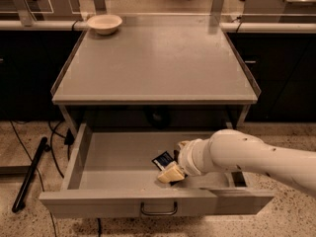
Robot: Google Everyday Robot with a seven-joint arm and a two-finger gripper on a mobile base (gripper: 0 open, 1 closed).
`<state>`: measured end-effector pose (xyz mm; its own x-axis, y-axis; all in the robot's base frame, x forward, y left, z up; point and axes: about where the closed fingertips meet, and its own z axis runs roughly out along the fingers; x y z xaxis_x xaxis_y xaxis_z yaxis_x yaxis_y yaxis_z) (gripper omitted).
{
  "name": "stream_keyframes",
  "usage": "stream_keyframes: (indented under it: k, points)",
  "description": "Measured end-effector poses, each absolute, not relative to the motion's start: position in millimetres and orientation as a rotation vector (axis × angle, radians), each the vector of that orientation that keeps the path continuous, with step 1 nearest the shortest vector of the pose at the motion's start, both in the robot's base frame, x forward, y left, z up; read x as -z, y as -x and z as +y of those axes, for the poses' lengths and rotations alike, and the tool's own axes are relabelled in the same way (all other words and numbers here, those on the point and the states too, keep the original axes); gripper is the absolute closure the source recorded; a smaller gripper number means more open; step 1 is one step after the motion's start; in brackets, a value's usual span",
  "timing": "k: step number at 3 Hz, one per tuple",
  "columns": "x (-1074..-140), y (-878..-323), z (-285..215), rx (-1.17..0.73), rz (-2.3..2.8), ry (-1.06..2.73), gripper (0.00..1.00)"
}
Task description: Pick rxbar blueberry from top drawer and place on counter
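With the gripper (173,166) low in the top drawer (111,168) over the rxbar blueberry (162,159), claw state indeterminate, 1 risk applies: an edge-only hold could drop the bar short of the counter (153,63).

"How many bowls?"

"One shallow, round, cream-coloured bowl (104,22), at eleven o'clock on the one broad, flat grey counter (158,58)."

"And drawers?"

"One wide, shallow grey metal drawer (113,157), open at six o'clock, with one curved metal pull handle (158,210) on its front."

"What's inside it?"

"One small, flat snack bar (163,159) in a dark navy-blue wrapper with white print. One cream-tipped white robot hand (173,171) is just at the bar's five o'clock."

"Anything on the floor?"

"One long black rod (29,174), at eight o'clock."
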<state>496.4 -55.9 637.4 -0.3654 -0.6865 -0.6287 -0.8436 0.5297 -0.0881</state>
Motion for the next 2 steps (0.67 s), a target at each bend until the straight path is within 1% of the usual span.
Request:
stream_keyframes:
  k: [2]
  points:
    - [-605, -500, -52, -0.326, 2.211, 1.23, 0.31]
